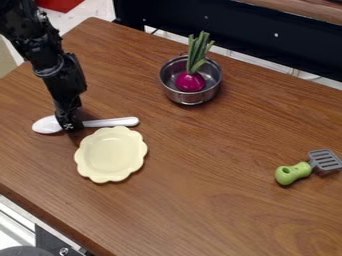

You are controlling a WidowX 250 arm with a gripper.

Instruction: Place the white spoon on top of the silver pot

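In cam view, tool [69, 125] is at neck of white spoon [115, 122], can't tell if open or shut, w/ silver pot [190, 98] holding purple veg [190, 82] up & R of tool, plate [111, 154] just below it, spatula [292, 173] far R.

- The black arm [40, 45] comes in at the upper left corner of the view and slopes down and slightly to the right.
- Its wrist section [59, 70] has a lighter, greyish band around it and carries on the same downward line.
- The black gripper [69, 124] hangs below the wrist, pointing downward, close to upright, at the arm's lowest point.
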